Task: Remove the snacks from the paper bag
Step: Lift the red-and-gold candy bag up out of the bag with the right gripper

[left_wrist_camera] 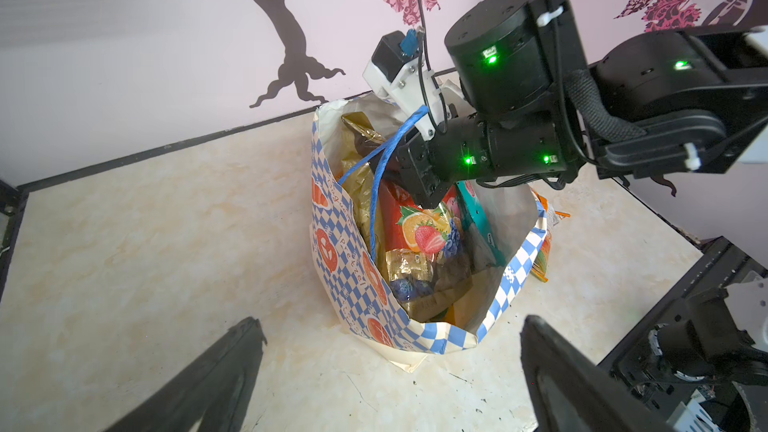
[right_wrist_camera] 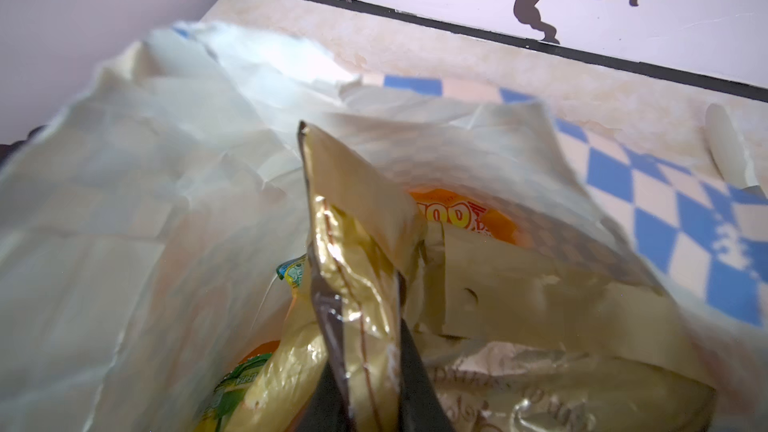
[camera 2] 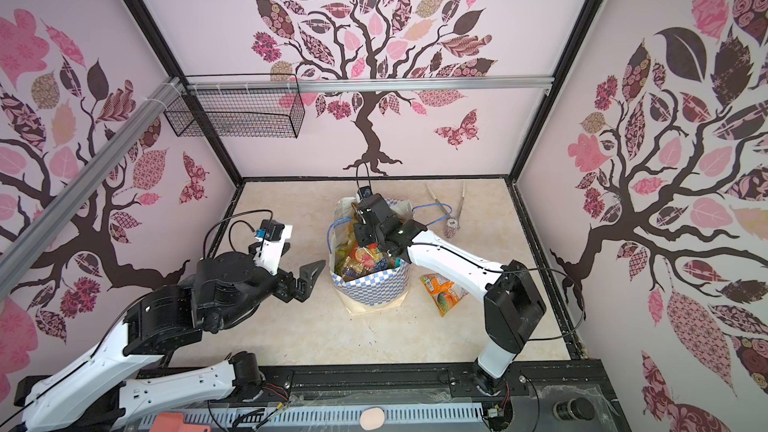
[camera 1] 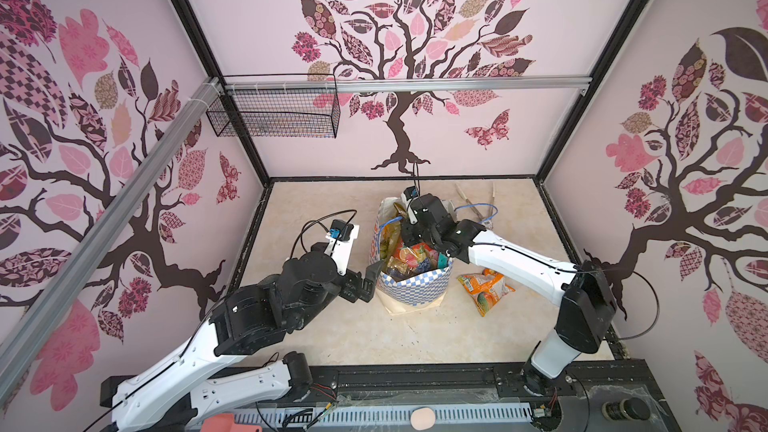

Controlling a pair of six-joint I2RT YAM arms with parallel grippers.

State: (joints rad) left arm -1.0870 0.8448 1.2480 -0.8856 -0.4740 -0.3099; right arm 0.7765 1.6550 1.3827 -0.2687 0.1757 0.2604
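- Paper bag (camera 1: 415,290) stands upright in the middle of the worktop (camera 1: 332,338), mouth open, with several snacks inside.
- One orange packet (camera 1: 484,288) lies outside on the worktop, just beside the bag on the right arm's side.
- Right gripper (right_wrist_camera: 370,384) is down in the bag mouth. Its fingers are narrow, pinched on the sealed top edge of a gold packet (right_wrist_camera: 353,243).
- Left gripper (camera 2: 313,278) hovers just beside the bag, fingers wide, holding nothing.
- Gold packet, by the look of it: light, crinkly film, slick.
- The flat seam is its stiffest part and the sensible place to hold. A pinch on the puffed body would likely slide or crush what is inside.
- Red fruit packet (left_wrist_camera: 419,230) and teal packet (left_wrist_camera: 478,218) stand on edge with their upper edges in reach, so the same seam hold should suit them.
- The bag looks to be thin paper with soft walls, so it may lift or tip if a packet drags against it.
- Blue cord handle (left_wrist_camera: 378,184) loops across the mouth close against the right gripper, a snag risk on the way up.
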